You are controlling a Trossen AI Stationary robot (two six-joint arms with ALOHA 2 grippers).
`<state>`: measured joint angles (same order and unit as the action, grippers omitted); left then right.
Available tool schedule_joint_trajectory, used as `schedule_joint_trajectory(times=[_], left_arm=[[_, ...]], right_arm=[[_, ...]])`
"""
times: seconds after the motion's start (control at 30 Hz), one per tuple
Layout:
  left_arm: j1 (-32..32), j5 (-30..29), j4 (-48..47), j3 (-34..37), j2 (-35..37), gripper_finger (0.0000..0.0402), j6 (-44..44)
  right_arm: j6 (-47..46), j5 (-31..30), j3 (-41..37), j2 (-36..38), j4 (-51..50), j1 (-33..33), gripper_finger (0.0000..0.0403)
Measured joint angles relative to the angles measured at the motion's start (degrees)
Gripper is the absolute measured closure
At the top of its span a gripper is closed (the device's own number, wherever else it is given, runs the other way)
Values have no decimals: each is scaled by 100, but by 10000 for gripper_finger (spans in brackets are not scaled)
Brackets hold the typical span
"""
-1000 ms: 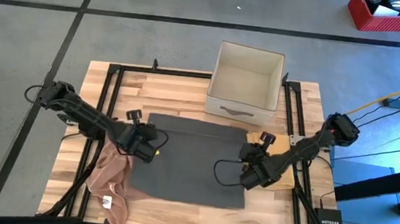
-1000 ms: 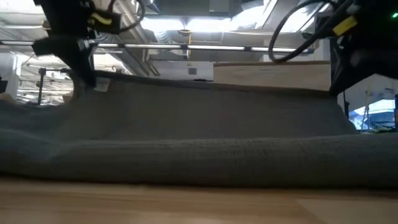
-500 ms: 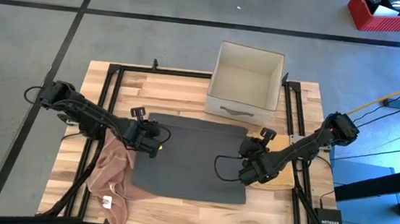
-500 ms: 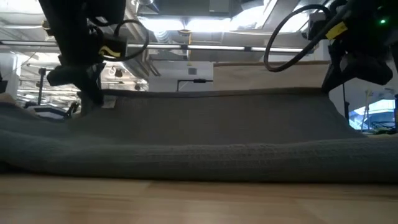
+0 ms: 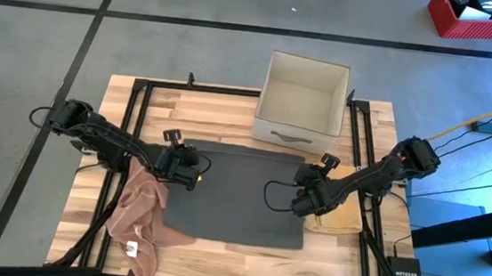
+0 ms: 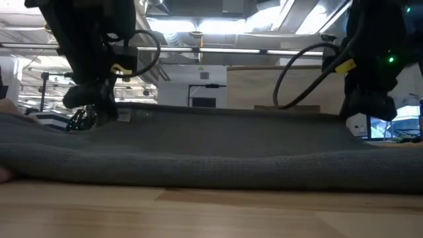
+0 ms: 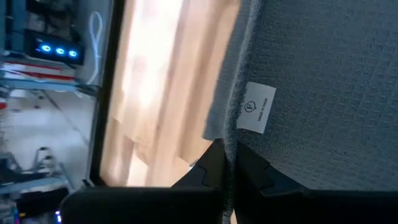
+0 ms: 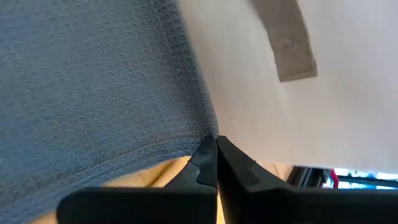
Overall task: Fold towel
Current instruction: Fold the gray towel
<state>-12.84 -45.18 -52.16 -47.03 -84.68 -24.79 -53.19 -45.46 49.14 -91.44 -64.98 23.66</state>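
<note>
Pinching the grey towel (image 5: 239, 195) by its two far corners, the left gripper (image 5: 191, 170) and right gripper (image 5: 301, 198), both clamped shut, stretch its long edge crosswise over the table (image 5: 221, 118)

Robotics lab/workshop, concrete floor (image 5: 191, 48) w/ tape lines, ceiling ducts (image 6: 218, 10), red crate (image 5: 475, 17)

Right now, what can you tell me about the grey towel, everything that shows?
The grey towel is a dark, waffle-textured cloth lying spread on the wooden table, in front of the white box. A small white label sits near one edge. The left gripper and right gripper are each shut on a side of it. A tan cloth lies at its left, a yellow one at its right.
</note>
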Motion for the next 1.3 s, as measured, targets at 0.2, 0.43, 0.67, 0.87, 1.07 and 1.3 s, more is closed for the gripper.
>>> schedule_joint_trajectory(times=[0.2,0.43,0.67,0.87,1.07,1.3], left_arm=[[66,25,245,230,0,396,17],[64,37,389,365,0,398,142],[319,-181,519,374,-7,355,327],[650,-146,437,374,-7,275,220],[658,27,109,145,-5,232,-58],[733,1159,47,-153,44,229,313]], right_arm=[[437,-56,-253,0,591,-215,402],[552,-276,-267,0,707,-499,389],[562,-207,-275,0,816,-793,363],[713,-62,-275,0,826,-957,305],[713,8,-23,-2,207,-944,214],[1182,310,523,175,-7,-779,166]])
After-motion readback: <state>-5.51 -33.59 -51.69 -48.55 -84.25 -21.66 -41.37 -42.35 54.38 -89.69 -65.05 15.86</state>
